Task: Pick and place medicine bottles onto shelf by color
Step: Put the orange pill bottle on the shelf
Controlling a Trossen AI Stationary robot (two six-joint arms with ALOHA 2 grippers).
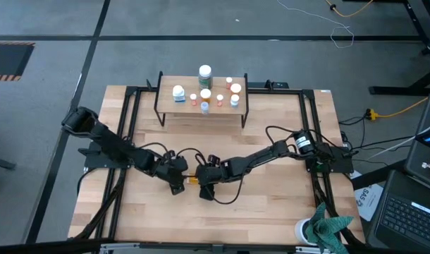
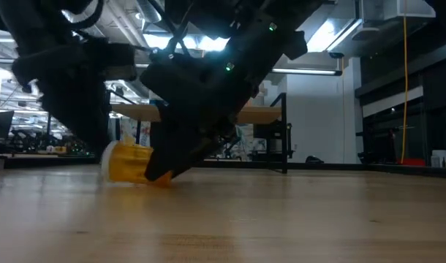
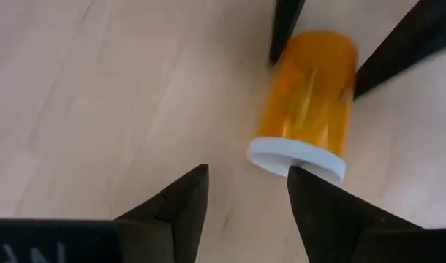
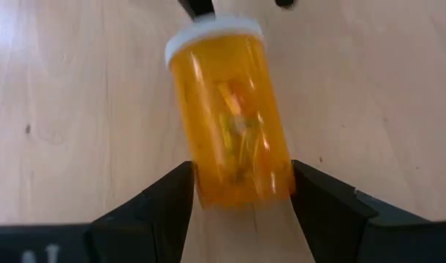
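1. Near the middle of the table point(image 1: 271, 212), an orange bottle point(image 1: 192, 180) with a white cap lies on its side on the wood, between the two grippers.
2. The right gripper point(image 4: 241, 193) is down at the table with its fingers point(image 4: 157, 204) spread around the bottom end of the bottle point(image 4: 230, 117). The two fingers sit just beside the bottle's sides. Whether they press on it cannot be told.
3. The left gripper point(image 3: 245, 193) faces the bottle from the other side, at the cap end. Its fingers point(image 3: 183, 201) are apart, and one fingertip is just beside the white cap point(image 3: 296, 157). It holds nothing.
4. From table height, the bottle point(image 2: 128, 162) rests on the wood with the dark gripper bodies low over it.
5. At the far edge of the table stands the shelf point(image 1: 166, 106), a light wood board on black wire legs.
6. Standing on the shelf are several white-capped bottles: a larger dark green one point(image 1: 204, 73) at the back, a bluish one point(image 1: 178, 92) to the left, and small orange ones point(image 1: 205, 107) and pale ones point(image 1: 235, 99) near the middle and right.
7. A white cup point(image 1: 303, 230) with a teal cloth point(image 1: 331, 229) sits at the near right corner of the table.
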